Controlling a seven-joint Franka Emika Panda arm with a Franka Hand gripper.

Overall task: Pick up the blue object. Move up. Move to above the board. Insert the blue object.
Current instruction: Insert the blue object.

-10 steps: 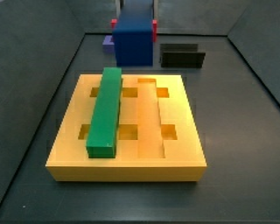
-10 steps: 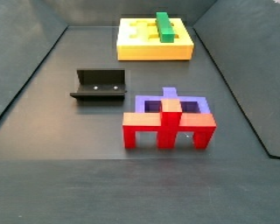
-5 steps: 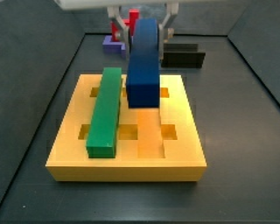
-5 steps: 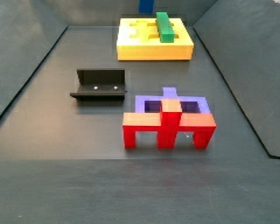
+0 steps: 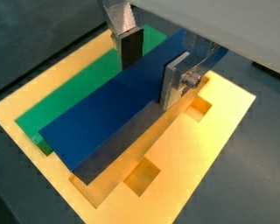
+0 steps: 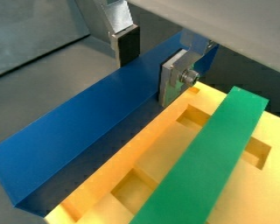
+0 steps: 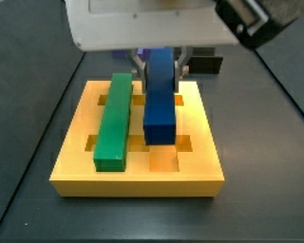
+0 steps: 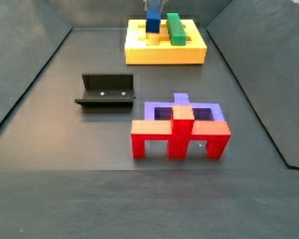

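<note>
wrist views: the gripper (image 5: 154,63) is clamped on the blue object (image 5: 125,109), one silver finger (image 5: 122,19) with its dark pad on one long face, the opposite finger (image 6: 178,74) on the other; the bar runs lengthwise above the board (image 5: 213,122).
blue object: held over the board just beside the green bar (image 6: 213,157) and parallel to it; in a side view (image 7: 161,90) its near end tilts down toward the yellow top.
board: grooves and rectangular cut-outs show on one side of the held bar in both wrist views; the green bar lies along one groove.
side view, near the board: a white arm housing (image 7: 148,24) fills the upper part and the silver fingers show below it, gripping the blue bar; whether the bar's lower end touches the board is hard to tell.
side view, far off: the blue object (image 8: 152,21) and green bar (image 8: 176,28) are tiny on the board (image 8: 164,51); the gripper is cut off at the frame edge.
in that far view: a small black open box (image 8: 106,91) on the floor, and nearer the camera a purple block (image 8: 182,114) under a red piece (image 8: 177,140).
floor: dark grey (image 8: 64,177).
</note>
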